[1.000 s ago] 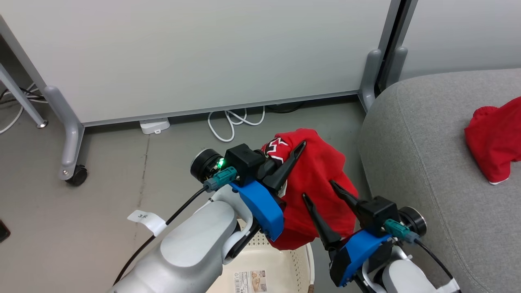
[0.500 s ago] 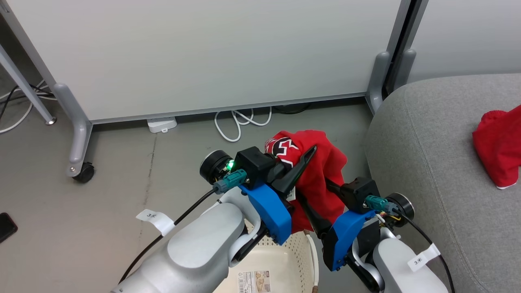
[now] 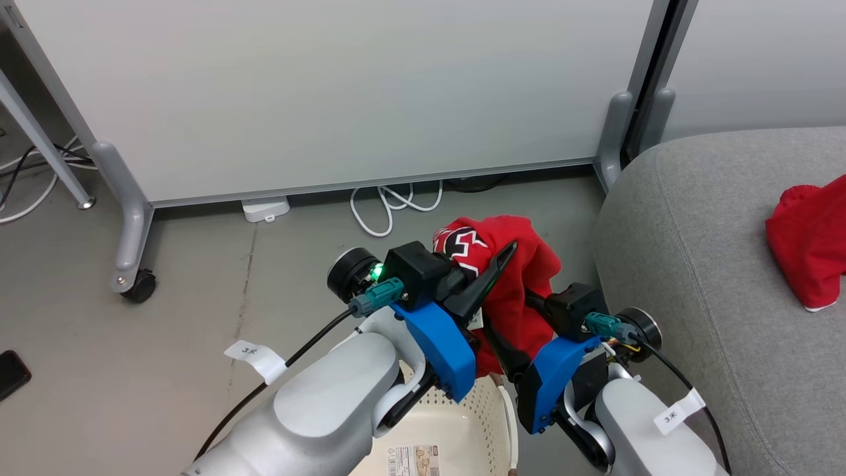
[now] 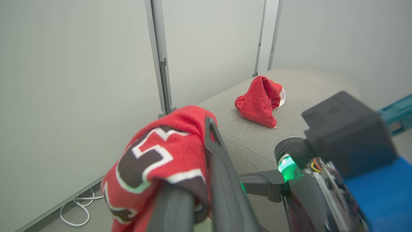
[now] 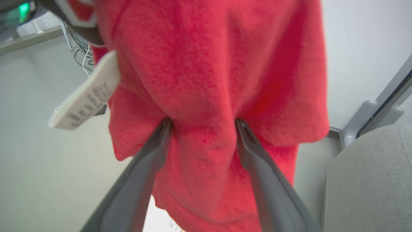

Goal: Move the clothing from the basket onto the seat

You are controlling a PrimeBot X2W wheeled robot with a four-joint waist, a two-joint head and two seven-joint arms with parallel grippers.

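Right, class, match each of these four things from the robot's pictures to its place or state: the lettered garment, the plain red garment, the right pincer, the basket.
Things
1. lettered garment
2. plain red garment
3. right pincer
4. basket

Places or states
A. lying on the grey seat
B. open, straddling the lettered garment's hanging part
C. clamped in the shut left pincer
D. beneath both pincers, cream-white

Pairs: 1-C, 2-A, 3-B, 4-D
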